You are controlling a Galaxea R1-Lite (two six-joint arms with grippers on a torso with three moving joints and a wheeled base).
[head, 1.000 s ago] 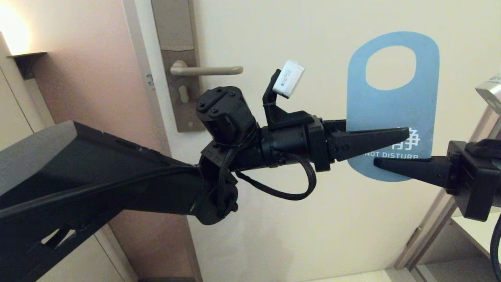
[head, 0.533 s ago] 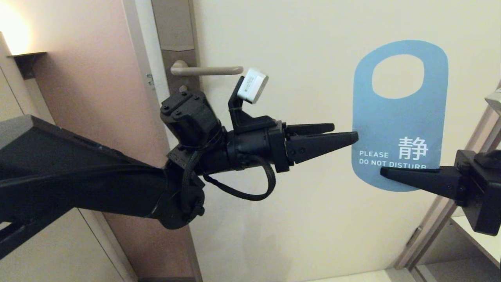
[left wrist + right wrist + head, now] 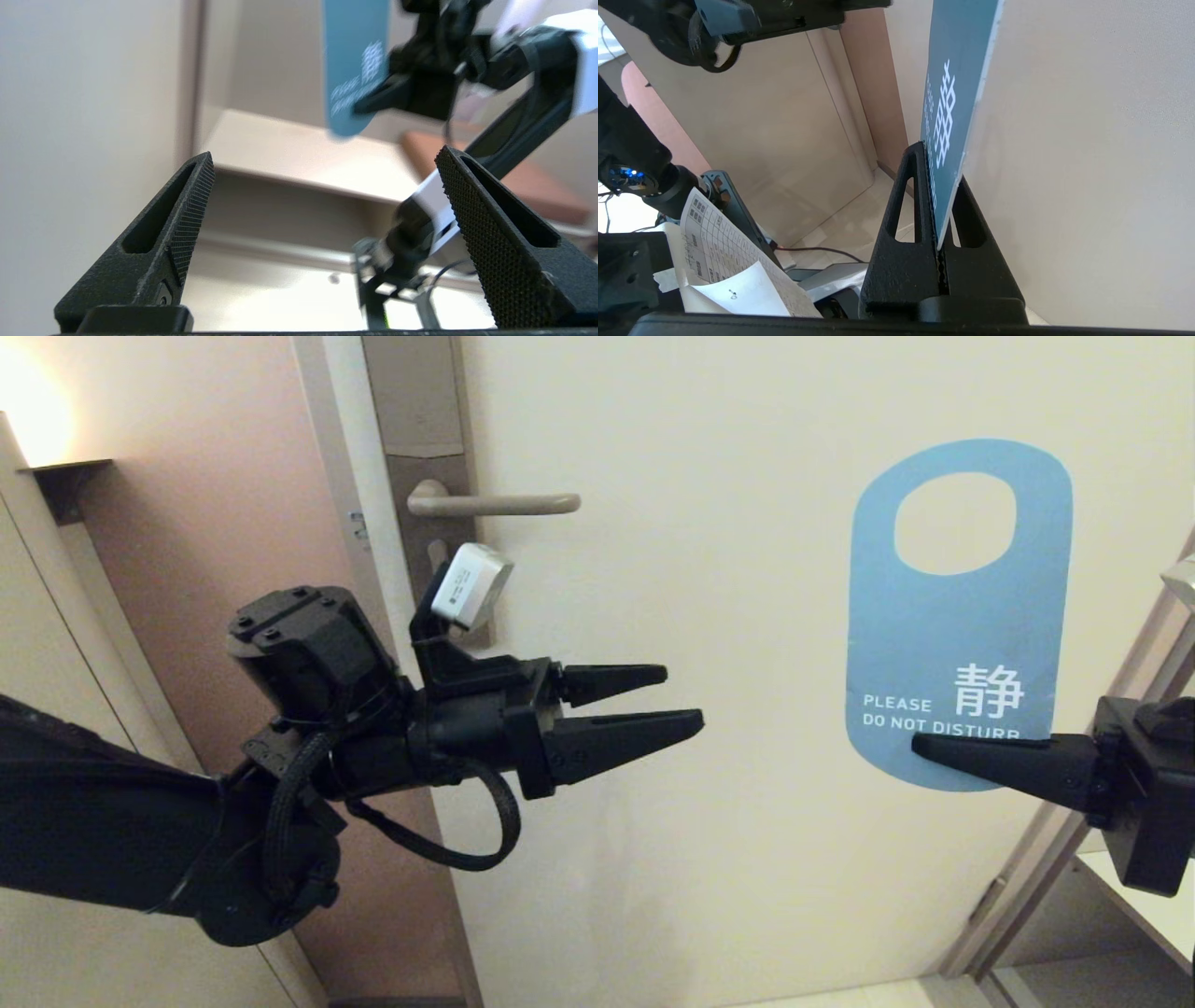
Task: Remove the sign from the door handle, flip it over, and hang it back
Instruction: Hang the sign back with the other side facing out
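Note:
The sign (image 3: 957, 635) stands upright in front of the door at the right, oval hole on top, with its blue "DO NOT DISTURB" face toward me. My right gripper (image 3: 920, 745) comes in from the right edge, shut on the sign's bottom edge. The right wrist view shows the sign (image 3: 957, 70) pinched edge-on in that gripper (image 3: 941, 163). My left gripper (image 3: 682, 694) is open and empty, well to the left of the sign and below the door handle (image 3: 504, 505). From the left wrist, the open gripper (image 3: 325, 154) looks toward the distant sign (image 3: 355, 60).
The handle sits on a tall brownish backplate (image 3: 420, 439) at the cream door's (image 3: 700, 476) left edge. A pinkish wall (image 3: 205, 523) with a small dark shelf (image 3: 65, 476) lies to the left. A door frame and shelving (image 3: 1102, 896) stand at the lower right.
My left gripper has let go of the sign, opened wide and drawn back to the left and downward. The sign, held by my right gripper alone, has shifted slightly right and down.

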